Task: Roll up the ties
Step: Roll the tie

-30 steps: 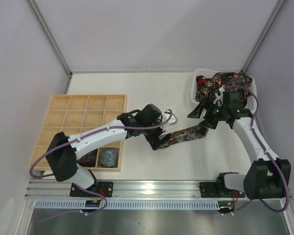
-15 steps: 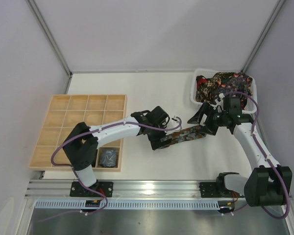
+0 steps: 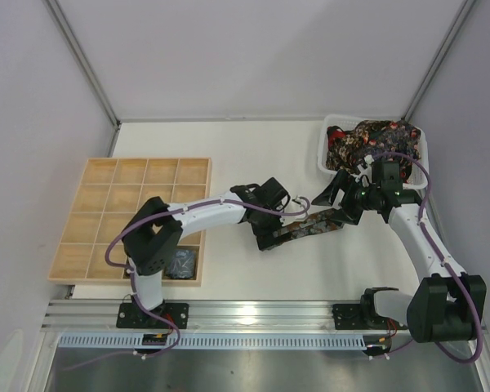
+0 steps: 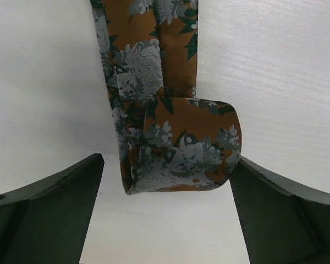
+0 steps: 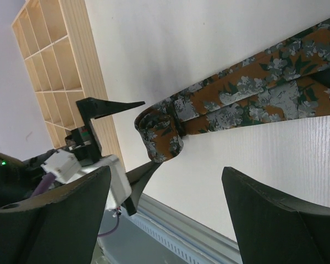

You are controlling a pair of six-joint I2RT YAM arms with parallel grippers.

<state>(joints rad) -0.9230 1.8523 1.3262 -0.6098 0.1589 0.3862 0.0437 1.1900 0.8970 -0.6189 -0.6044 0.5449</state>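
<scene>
A brown tie (image 3: 310, 224) with grey flowers and green leaves lies flat on the white table. Its left end is curled into a short roll (image 4: 181, 148), also seen as the roll (image 5: 159, 137) in the right wrist view. My left gripper (image 3: 269, 237) stands open around that roll (image 3: 275, 235), its fingers (image 4: 44, 220) on either side, the right one close to the roll's edge. My right gripper (image 3: 328, 208) hangs open above the tie's other end, holding nothing. More ties (image 3: 367, 139) are piled in a white basket (image 3: 321, 155).
A pale wooden grid tray (image 3: 139, 161) lies at the left, with a small dark coil (image 3: 180, 261) in a near compartment beside my left arm. The tray (image 5: 60, 66) also shows in the right wrist view. Grey walls close in on both sides.
My left arm has reached down, and its gripper has dropped close to the table at the tie's rolled end. The right gripper has drawn back a little. Both stay open.
</scene>
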